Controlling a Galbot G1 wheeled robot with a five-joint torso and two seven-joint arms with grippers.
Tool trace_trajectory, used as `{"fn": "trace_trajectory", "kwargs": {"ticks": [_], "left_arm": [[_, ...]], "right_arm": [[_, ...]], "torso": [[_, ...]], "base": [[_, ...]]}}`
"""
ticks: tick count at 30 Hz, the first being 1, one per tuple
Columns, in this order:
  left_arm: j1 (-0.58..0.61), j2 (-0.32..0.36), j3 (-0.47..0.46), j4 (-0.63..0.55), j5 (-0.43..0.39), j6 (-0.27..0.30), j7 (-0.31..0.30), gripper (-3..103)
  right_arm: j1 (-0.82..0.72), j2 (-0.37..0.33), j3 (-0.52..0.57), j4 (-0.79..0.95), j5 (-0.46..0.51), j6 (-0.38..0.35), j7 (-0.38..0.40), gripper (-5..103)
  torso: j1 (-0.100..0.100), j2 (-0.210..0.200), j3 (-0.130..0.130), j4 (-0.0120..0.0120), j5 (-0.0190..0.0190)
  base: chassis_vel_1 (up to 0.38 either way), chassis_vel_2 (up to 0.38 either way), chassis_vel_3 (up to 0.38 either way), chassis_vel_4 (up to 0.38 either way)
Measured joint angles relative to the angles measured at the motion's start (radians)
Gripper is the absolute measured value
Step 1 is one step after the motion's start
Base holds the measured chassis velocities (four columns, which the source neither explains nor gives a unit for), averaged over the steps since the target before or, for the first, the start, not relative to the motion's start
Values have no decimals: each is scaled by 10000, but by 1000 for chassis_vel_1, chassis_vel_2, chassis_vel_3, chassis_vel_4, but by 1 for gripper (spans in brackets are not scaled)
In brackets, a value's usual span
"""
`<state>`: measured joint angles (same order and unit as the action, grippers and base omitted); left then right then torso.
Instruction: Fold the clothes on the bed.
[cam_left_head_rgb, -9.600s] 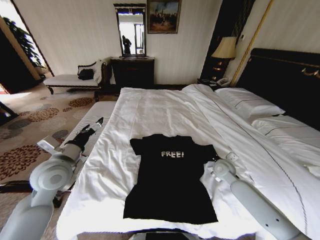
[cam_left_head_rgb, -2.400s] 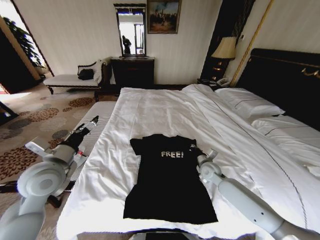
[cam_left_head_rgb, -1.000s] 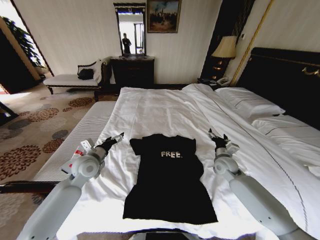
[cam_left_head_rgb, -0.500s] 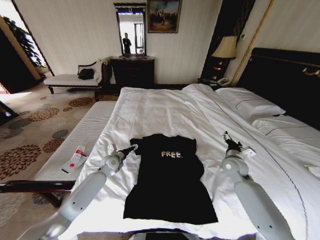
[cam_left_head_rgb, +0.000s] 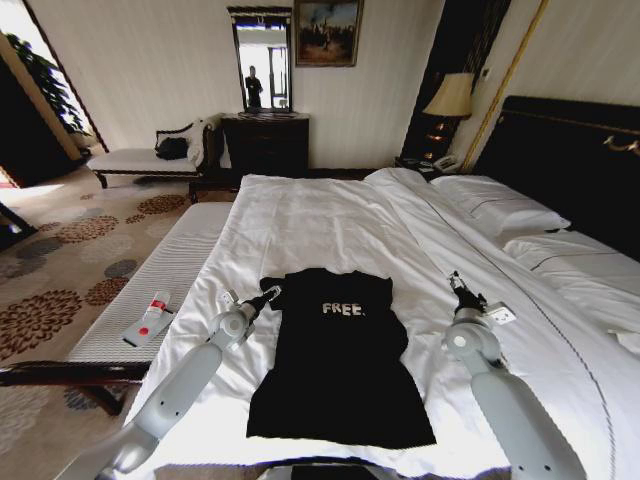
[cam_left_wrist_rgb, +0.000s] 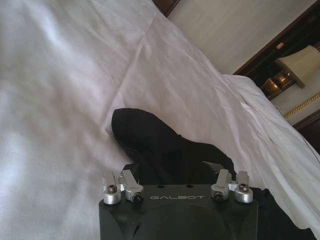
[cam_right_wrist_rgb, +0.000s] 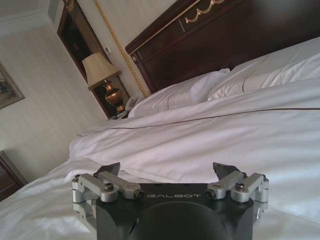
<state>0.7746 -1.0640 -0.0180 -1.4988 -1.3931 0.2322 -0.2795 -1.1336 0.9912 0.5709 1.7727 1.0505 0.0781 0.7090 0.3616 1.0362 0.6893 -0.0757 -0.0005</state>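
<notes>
Starting at the left edge of the head view: white-cushioned bench (cam_left_head_rgb: 150, 275) alongside the bed, small white-and-red tube (cam_left_head_rgb: 150, 318) lying on it at lower left

Left arm rising from the lower left corner, left gripper (cam_left_head_rgb: 270, 294) just left of centre, tips at the black T-shirt's (cam_left_head_rgb: 335, 365) left sleeve; fingers spread wide in the left wrist view, left gripper (cam_left_wrist_rgb: 177, 167) right over the bunched black sleeve (cam_left_wrist_rgb: 150, 145); cannot tell whether touching

T-shirt flat on the white sheet at lower centre of the head view, collar toward the far side of the bed (cam_left_head_rgb: 320, 215), hem near the lower edge, white lettering reading "FREE" across the chest; right sleeve tucked inward over the chest, that side a straight edge

Right of centre: right arm coming up from the lower right corner, right gripper (cam_left_head_rgb: 456, 280) held above bare white sheet, well apart from the shirt; fingers spread in the right wrist view, right gripper (cam_right_wrist_rgb: 170, 170) with nothing between them, pointing toward white pillows (cam_right_wrist_rgb: 185, 95) and dark headboard (cam_right_wrist_rgb: 225, 45)

Upper right of the head view: pillows, tall dark headboard, unlit table lamp (cam_left_head_rgb: 450, 97) beside it
</notes>
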Motion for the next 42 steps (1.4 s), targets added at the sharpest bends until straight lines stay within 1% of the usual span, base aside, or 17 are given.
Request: {"fn": "trace_trajectory", "kwargs": {"ticks": [2, 4, 9, 10, 11, 12, 14, 15, 16, 17, 18, 19, 26, 29, 33, 37, 42], "left_arm": [[48, 41, -51, 0, 13, -18, 29, 63], [78, 68, -81, -1, 19, -24, 44, 63], [183, 199, -140, -1, -6, -26, 120, 36], [183, 199, -140, -1, -6, -26, 120, 36], [184, 225, -143, -1, -19, -26, 139, 30], [183, 243, -144, 5, -30, -23, 165, 30], [168, 264, -140, 45, -37, -13, 205, 19], [168, 264, -140, 45, -37, -13, 205, 19], [155, 267, -134, 54, -40, -4, 221, 15], [154, 267, -133, 54, -40, -1, 226, 15], [154, 274, -130, 50, -40, 7, 245, 4], [156, 288, -130, 33, -40, 8, 256, 2], [208, 531, -123, -22, -70, 12, 389, 0], [102, 943, -180, -198, -349, 14, 506, 0], [64, 1168, -128, -372, -428, 24, 561, 0], [-121, 1225, 107, -598, -409, 39, 569, 0], [-610, 1131, 847, -982, -93, 51, 572, 0]], "right_arm": [[-1, -2, 2, -18, 1, 0, 0, 100], [-1, 6, 2, -29, 1, -1, 0, 100], [65, 119, -99, -115, -1, -1, 13, 100], [65, 119, -99, -115, -1, -1, 13, 100], [70, 129, -121, -150, -2, -3, 25, 100], [73, 132, -135, -182, -3, -6, 37, 100], [85, 132, -143, -228, -6, -13, 52, 100], [85, 132, -143, -228, -6, -13, 52, 100], [92, 132, -145, -247, -6, -17, 61, 100], [92, 133, -146, -250, -6, -18, 63, 100], [92, 144, -153, -267, -10, -26, 69, 100], [92, 158, -158, -281, -18, -29, 70, 100], [65, 211, -164, -299, -23, -112, 162, 100], [25, 172, -122, -321, -23, -160, 228, 100], [-17, 136, -82, -316, -24, -176, 243, 100], [-33, 125, -67, -323, -29, -180, 245, 100], [-50, 186, -97, -325, -62, -181, 271, 100]], "torso": [[0, 0, 0, 2, 0], [0, 0, 0, 3, -1], [0, 0, 0, 3, -1], [0, 0, 0, 3, -1], [0, 0, 0, 2, -1], [0, 0, 0, 2, 0], [0, 0, 0, 2, -1], [0, 0, 0, 2, -1], [0, 0, 0, 2, -1], [0, 1, 0, 1, -1], [0, 0, 0, 0, -2], [0, 0, 0, 0, -2], [0, 0, 0, 1, -1], [0, 0, 0, 1, -1], [0, 0, 0, 3, -1], [0, 1, 0, 3, -2], [0, 0, 0, -1, 0]], "base": [[0, 0, 0, 0], [0, 0, 0, 0], [0, 0, 0, 0], [0, 0, 0, 0], [0, 0, 0, 0], [0, 0, 0, 0], [0, 0, 0, 0], [0, 0, 0, 0], [0, 0, 0, 0], [0, 0, 0, 0], [0, 0, 0, 0], [0, 0, 0, 0], [0, 0, 0, 0], [0, 0, 0, 0], [0, 0, 0, 0], [0, 0, 0, 0], [0, 0, 0, 0]]}}
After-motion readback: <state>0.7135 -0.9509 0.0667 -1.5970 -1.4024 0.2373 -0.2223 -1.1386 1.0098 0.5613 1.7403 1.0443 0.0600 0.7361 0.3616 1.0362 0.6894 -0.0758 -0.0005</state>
